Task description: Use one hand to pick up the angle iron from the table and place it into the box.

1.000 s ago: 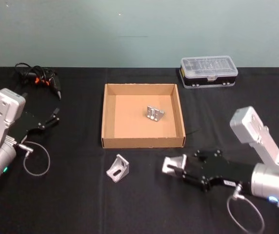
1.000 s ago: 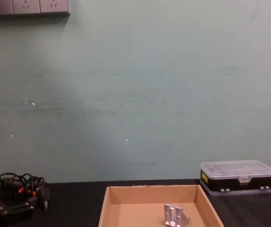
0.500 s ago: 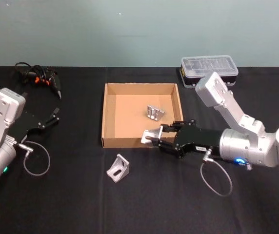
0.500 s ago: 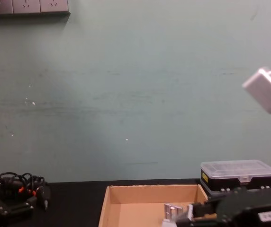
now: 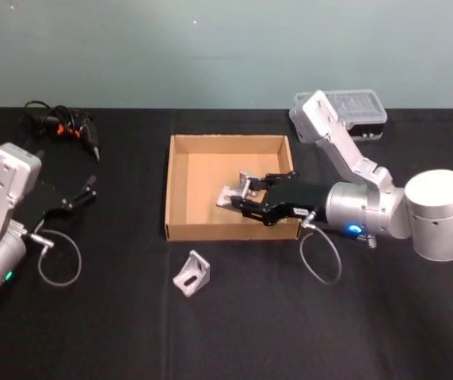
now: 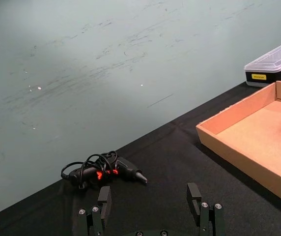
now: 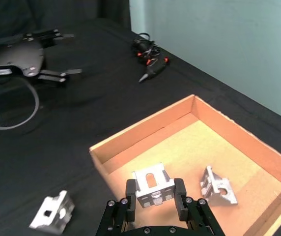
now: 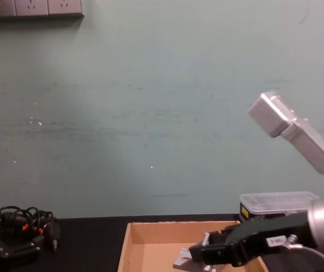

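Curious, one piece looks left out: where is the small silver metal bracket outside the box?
In the head view, the silver angle bracket lies on the black tabletop just before the tan cardboard box's near wall, toward its left end.

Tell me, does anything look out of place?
Nothing damaged or spilled. One loose angle iron lies on the table outside the box; the right claw holds another bracket over it; the left claw sits parked.
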Tool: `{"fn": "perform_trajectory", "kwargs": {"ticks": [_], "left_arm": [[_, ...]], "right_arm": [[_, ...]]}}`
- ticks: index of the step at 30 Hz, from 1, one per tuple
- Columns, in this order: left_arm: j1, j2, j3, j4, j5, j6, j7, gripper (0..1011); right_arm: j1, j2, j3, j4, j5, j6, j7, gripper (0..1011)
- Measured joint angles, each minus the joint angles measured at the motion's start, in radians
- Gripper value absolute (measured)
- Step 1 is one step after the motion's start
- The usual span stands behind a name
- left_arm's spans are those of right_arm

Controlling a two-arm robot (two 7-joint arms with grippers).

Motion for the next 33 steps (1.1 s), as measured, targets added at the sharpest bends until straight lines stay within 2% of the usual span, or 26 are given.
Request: {"fn": "perform_trajectory", "kwargs": {"ticks": [6,15,21,30,33], "left_arm": [[0.000,0.000,0.000,0.000,0.000,0.000,0.000,1011],[0.000,0.000,0.000,0.000,0.000,0.000,0.000,1011],[0.000,0.000,0.000,0.000,0.000,0.000,0.000,1011],[0.000,0.000,0.000,0.000,0.000,0.000,0.000,1012],[0.000,0.000,0.000,0.000,0.000,0.000,0.000,1011]], "right_arm": [[0.056,-0.061,-0.015,0.112,-0.009,-0.001,-0.005,468],[0.098,-0.107,-0.029,0.190,-0.045,0.022,-0.027,468],[0.109,-0.121,-0.030,0.211,-0.062,0.028,-0.032,468],[0.108,-0.119,-0.030,0.207,-0.061,0.028,-0.032,468],[0.107,-0.118,-0.030,0.206,-0.060,0.028,-0.032,560]]}}
